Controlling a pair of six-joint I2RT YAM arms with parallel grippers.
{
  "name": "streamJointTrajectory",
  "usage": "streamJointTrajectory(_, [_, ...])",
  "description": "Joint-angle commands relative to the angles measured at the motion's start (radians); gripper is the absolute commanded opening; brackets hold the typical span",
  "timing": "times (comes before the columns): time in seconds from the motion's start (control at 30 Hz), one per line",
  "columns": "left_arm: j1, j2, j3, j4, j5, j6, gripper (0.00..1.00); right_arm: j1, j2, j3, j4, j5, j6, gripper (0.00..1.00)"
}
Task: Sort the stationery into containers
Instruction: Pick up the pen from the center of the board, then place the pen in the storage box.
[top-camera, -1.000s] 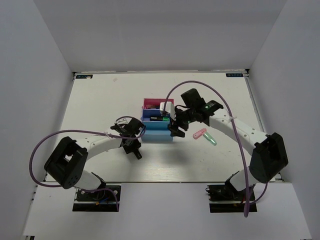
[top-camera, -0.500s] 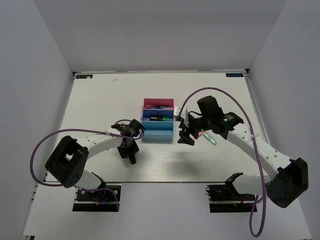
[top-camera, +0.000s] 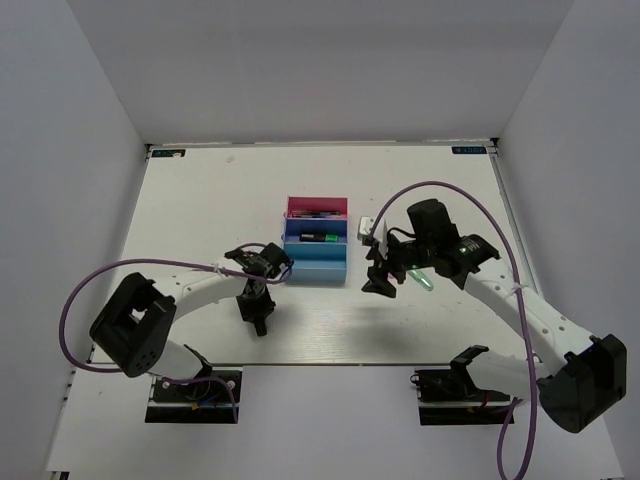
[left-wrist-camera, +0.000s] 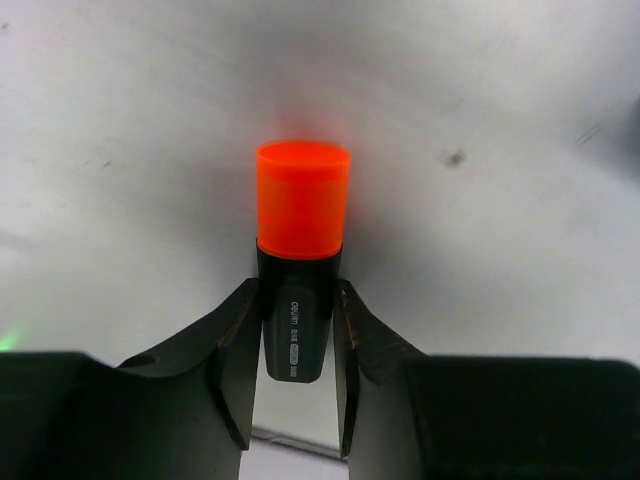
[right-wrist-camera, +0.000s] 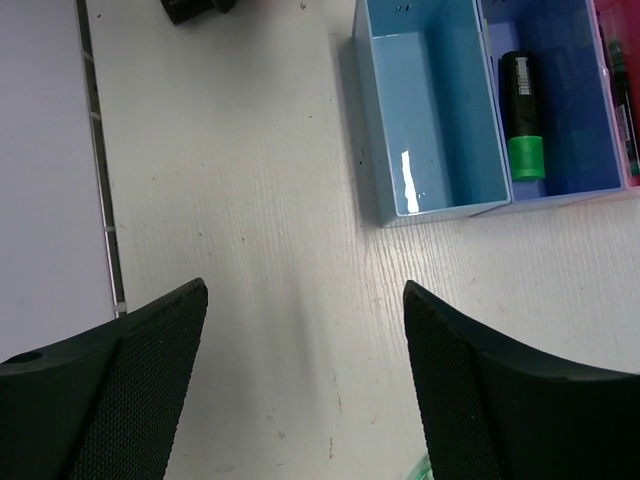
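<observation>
**Left gripper** (left-wrist-camera: 298, 300): clenched on the black barrel of the orange highlighter (left-wrist-camera: 302, 215), with a finger pressed to each side. The cap sticks out well past the fingertips, over the surface (left-wrist-camera: 500, 120).
- Risk: the hold looks to sit near the tail end, so the long free end could pivot or slide out during the carry.
- Risk: the trays look only about one and a half times as long as the highlighter. If it is released at a skew, it could end up propped on a rim.

**Trays**: three, joined in a row, up and to the right of the left gripper and to the left of the right gripper.
- Pink tray (top-camera: 293, 204): dark slim items inside, number cannot be told.
- Dark blue tray (right-wrist-camera: 590, 60): one green highlighter (right-wrist-camera: 523, 110).
- Light blue tray (right-wrist-camera: 425, 90): nothing seen inside.
- Risk: both arms work close to the same row, so reaching in together could make them collide.

**Right gripper** (right-wrist-camera: 303, 290): released and holding nothing, over bare surface.

**Mint marker** (top-camera: 424, 282): one, lying loose just right of the right gripper.
- Risk: it lies off-centre from the fingers, so a descent that is not lined up could knock it and set it rolling.
- A pink marker also lies loose near this arm.

**Counted**
- Trays: 3
- Highlighters: 2
- Mint markers: 1
- Pink markers: 1
</observation>
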Motion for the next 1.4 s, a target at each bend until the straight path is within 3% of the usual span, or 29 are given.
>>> streamJointTrajectory(0.0, [-0.055, -0.075, 0.033, -0.144, -0.066, 0.101, 0.0, -0.006, -0.026, -0.02, 0.016, -0.01, 0.017, 0.82])
streamJointTrajectory(0.1, [-0.091, -0.153, 0.163, -0.203, -0.154, 0.247, 0.0, -0.008, -0.033, -0.03, -0.037, 0.02, 0.0, 0.83])
streamJointTrajectory(0.13, [-0.089, -0.18, 0.191, -0.188, -0.157, 0.295, 0.0, -0.011, -0.017, -0.033, -0.057, 0.024, 0.0, 0.78])
streamJointTrajectory(0.17, [-0.092, -0.206, 0.238, -0.169, -0.136, 0.35, 0.0, -0.014, -0.02, -0.038, -0.068, 0.02, -0.005, 0.39])
streamJointTrajectory(0.2, [-0.086, -0.214, 0.284, -0.116, -0.128, 0.522, 0.0, -0.012, -0.014, -0.043, -0.082, 0.017, -0.003, 0.04])
streamJointTrajectory(0.23, [-0.086, -0.217, 0.304, -0.085, -0.108, 0.586, 0.0, -0.014, -0.014, -0.049, -0.082, 0.007, 0.012, 0.0])
streamJointTrajectory(0.3, [-0.076, -0.202, 0.375, 0.017, 0.028, 0.848, 0.0, -0.017, -0.026, -0.092, -0.071, 0.001, 0.006, 0.0])
streamJointTrajectory(0.5, [-0.027, 0.028, 0.624, 0.05, 0.335, 1.564, 0.0, -0.035, -0.099, -0.184, 0.019, 0.039, 0.043, 0.0])
streamJointTrajectory(0.7, [0.024, 0.198, 0.736, 0.087, 0.427, 1.93, 0.0, -0.062, -0.161, -0.216, 0.048, 0.069, 0.043, 0.03])
streamJointTrajectory(0.83, [0.052, 0.257, 0.739, 0.228, 0.461, 2.019, 0.0, -0.083, -0.183, -0.219, 0.059, 0.093, 0.047, 0.17])
streamJointTrajectory(0.9, [0.073, 0.277, 0.758, 0.225, 0.495, 2.029, 0.0, -0.077, -0.184, -0.219, 0.067, 0.099, 0.049, 0.32])
streamJointTrajectory(1.0, [0.09, 0.327, 0.779, 0.25, 0.512, 2.022, 0.0, -0.103, -0.186, -0.224, 0.07, 0.105, 0.05, 0.45])
streamJointTrajectory(1.37, [0.102, 0.34, 0.687, 0.329, 0.579, 1.924, 0.04, -0.134, -0.18, -0.228, 0.082, 0.109, 0.06, 0.51])
